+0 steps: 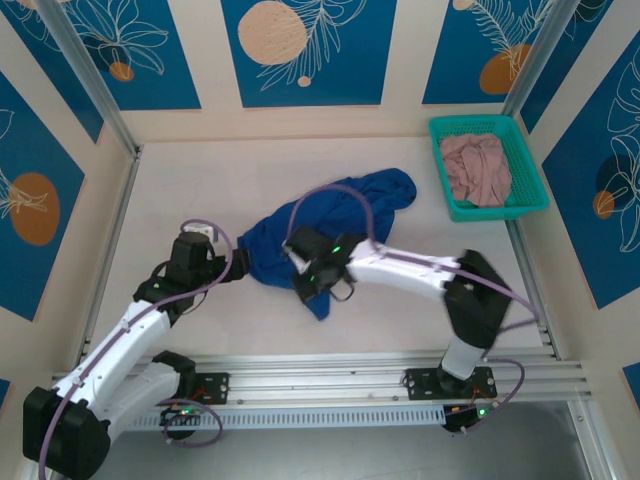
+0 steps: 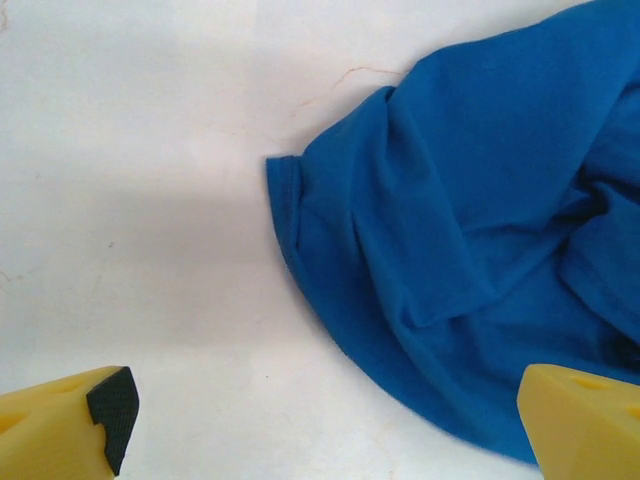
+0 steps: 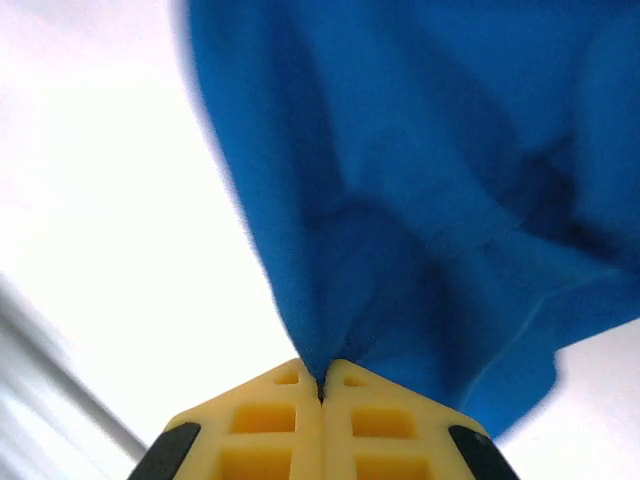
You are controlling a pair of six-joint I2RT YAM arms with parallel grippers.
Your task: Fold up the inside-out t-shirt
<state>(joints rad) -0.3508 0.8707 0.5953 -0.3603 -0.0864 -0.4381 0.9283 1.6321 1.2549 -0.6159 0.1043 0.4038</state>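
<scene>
table (image 1: 200, 180): pale top, fills the middle of the top view
inside-out t-shirt (image 1: 385, 192): royal blue, crumpled heap at centre of the top view, running from centre-left up toward the upper right; not folded
t-shirt in left wrist view (image 2: 450, 250): fills the right half, creased, curved hem edge facing the bare table at left
t-shirt in right wrist view (image 3: 420, 180): hangs up and away from the fingertips, bunched into a point at bottom centre
basket (image 1: 478, 212): teal mesh, upper right, close to the shirt
pink garment (image 1: 478, 168): lumped inside the basket
right gripper (image 1: 312, 288): at the shirt's lower edge, centre of frame
right gripper close up (image 3: 322, 378): yellow fingers (image 3: 270, 420) pressed together, pinching a fold of blue cloth
left gripper (image 1: 238, 264): at the shirt's left end
left gripper close up (image 2: 325, 410): fingers (image 2: 100, 410) spread wide, gripping nothing; left one over bare table, right one at the shirt's lower edge
</scene>
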